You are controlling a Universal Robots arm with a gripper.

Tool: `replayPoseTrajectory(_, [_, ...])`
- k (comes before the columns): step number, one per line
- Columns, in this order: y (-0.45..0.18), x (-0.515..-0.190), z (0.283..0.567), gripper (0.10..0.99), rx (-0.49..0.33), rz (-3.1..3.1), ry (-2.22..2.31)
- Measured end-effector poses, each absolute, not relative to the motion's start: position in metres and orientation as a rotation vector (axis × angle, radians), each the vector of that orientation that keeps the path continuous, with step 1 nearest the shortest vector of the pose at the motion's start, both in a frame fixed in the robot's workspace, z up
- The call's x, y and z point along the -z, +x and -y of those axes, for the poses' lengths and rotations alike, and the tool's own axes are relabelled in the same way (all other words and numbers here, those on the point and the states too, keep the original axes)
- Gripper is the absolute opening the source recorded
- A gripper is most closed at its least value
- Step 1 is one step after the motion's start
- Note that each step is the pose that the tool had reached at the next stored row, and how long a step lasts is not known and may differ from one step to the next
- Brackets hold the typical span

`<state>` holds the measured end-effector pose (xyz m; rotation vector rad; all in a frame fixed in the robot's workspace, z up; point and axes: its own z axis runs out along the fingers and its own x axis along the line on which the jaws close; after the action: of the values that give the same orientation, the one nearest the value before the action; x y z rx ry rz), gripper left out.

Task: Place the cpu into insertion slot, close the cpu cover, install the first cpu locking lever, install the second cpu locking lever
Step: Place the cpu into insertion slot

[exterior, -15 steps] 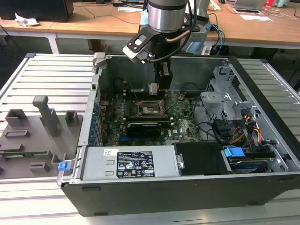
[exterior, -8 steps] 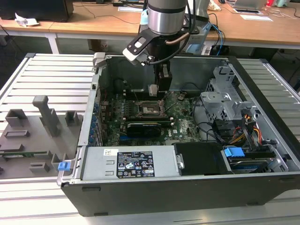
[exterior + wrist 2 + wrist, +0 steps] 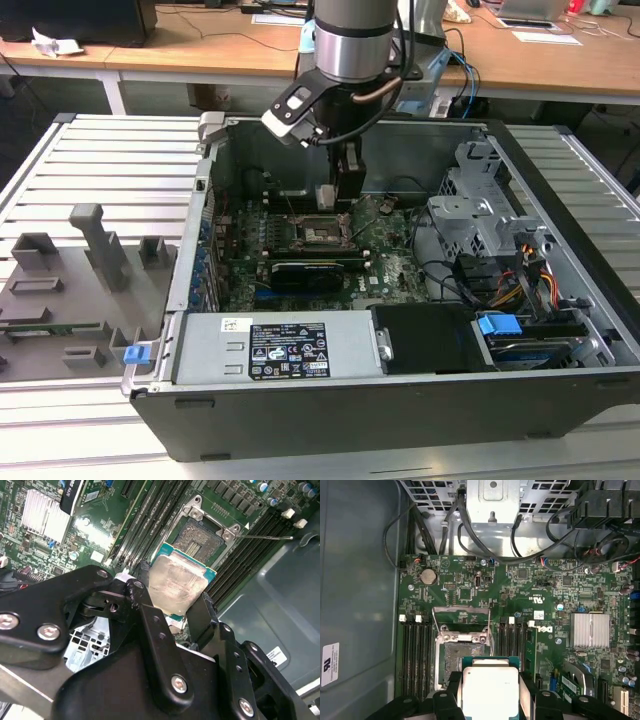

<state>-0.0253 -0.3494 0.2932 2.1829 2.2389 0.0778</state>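
My gripper (image 3: 175,600) is shut on the cpu (image 3: 177,585), a flat silver-grey square chip pinched between two black fingers (image 3: 145,597). In the first wrist view the cpu (image 3: 490,685) hangs just short of the insertion slot (image 3: 457,655), a black socket with a silvery rim on the green board. The cpu cover (image 3: 461,610) stands swung open on the slot's far side. From the exterior view, the gripper (image 3: 335,195) hovers a little above the insertion slot (image 3: 318,232) inside the open computer case. A thin locking lever (image 3: 265,537) sticks out beside the insertion slot (image 3: 200,537).
Long black memory slots (image 3: 415,655) flank the socket. A finned heatsink (image 3: 590,630), a black card (image 3: 310,270), cables and a metal drive cage (image 3: 480,200) crowd the case. A power supply (image 3: 290,350) fills the case's front. A grey fixture tray (image 3: 70,290) lies on the exterior view's left.
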Motion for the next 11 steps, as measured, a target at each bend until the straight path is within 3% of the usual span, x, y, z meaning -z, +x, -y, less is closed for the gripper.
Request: replayPoseTrajectory(11, [-0.026,-0.271,0.347,0.541,-0.077,-2.253,2.169])
